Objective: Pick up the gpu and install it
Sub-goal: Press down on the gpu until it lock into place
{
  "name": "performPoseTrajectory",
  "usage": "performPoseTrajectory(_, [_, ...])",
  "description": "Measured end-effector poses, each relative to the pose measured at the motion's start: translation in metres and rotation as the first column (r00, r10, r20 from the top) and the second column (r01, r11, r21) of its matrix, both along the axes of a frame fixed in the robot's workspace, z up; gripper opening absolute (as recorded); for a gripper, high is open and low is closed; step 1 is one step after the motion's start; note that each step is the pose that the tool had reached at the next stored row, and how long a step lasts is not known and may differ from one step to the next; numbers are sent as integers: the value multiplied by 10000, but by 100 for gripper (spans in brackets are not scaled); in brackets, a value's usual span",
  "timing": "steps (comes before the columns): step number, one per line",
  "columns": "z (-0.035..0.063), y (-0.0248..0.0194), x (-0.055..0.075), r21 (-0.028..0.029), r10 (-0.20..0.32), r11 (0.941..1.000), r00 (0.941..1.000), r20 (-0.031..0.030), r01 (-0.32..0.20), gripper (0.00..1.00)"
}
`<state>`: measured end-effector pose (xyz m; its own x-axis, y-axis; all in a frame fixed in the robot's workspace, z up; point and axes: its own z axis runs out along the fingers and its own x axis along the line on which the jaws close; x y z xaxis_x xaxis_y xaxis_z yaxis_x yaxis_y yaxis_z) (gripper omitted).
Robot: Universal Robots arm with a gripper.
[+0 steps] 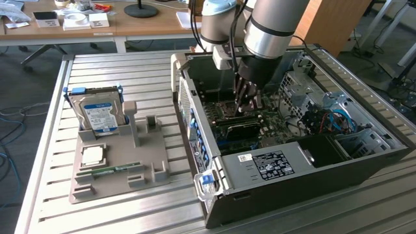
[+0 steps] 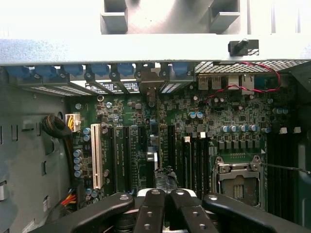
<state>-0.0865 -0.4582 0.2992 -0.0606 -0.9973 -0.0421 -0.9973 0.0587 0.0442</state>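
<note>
The gpu (image 2: 153,145) stands on edge over the motherboard's (image 2: 233,116) expansion slots, a thin green card seen edge-on. Its pale metal bracket reaches the rear slot openings of the open computer case (image 1: 312,170). My gripper (image 2: 165,191) is shut on nothing, its black fingers (image 2: 150,208) pressed together. In the exterior view the gripper (image 1: 247,108) reaches down into the case from above. The gpu's dark face (image 1: 242,129) shows just below the fingertips.
A grey parts holder (image 1: 117,180) lies on the slatted table at the exterior view's left. It carries a hard drive (image 1: 97,112), a CPU (image 1: 92,155) and a RAM stick (image 1: 110,170). Inside the case are the CPU socket (image 2: 238,179), a power supply (image 1: 266,165) and drive cages with cables (image 1: 338,117).
</note>
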Motion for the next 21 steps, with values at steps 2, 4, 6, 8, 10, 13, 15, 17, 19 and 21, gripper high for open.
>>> performPoseTrajectory(2, [0, 0, -1, 5, 5, 10000, 10000, 37, -5, 11])
performPoseTrajectory(4, [0, 0, -1, 20, 16, 10000, 10000, 79, -16, 11])
performPoseTrajectory(6, [-1, 0, -4, 27, 37, 10000, 9999, 134, -37, 11])
performPoseTrajectory(8, [0, 0, -6, 35, 78, 10000, 9998, 204, -79, 11])
performPoseTrajectory(10, [-1, 0, -8, 52, 123, 9999, 9995, 278, -124, 11])
performPoseTrajectory(13, [-2, 1, -9, 70, 209, 9998, 9992, 341, -211, 11])
performPoseTrajectory(15, [-2, 1, -9, 69, 263, 9996, 9991, 343, -265, 11])
performPoseTrajectory(17, [-1, 0, -9, 68, 358, 9993, 9988, 342, -360, 11])
performPoseTrajectory(19, [-1, 0, -9, 67, 472, 9989, 9983, 341, -475, 11])
performPoseTrajectory(21, [-2, 0, -8, 68, 576, 9983, 9978, 342, -579, 11])
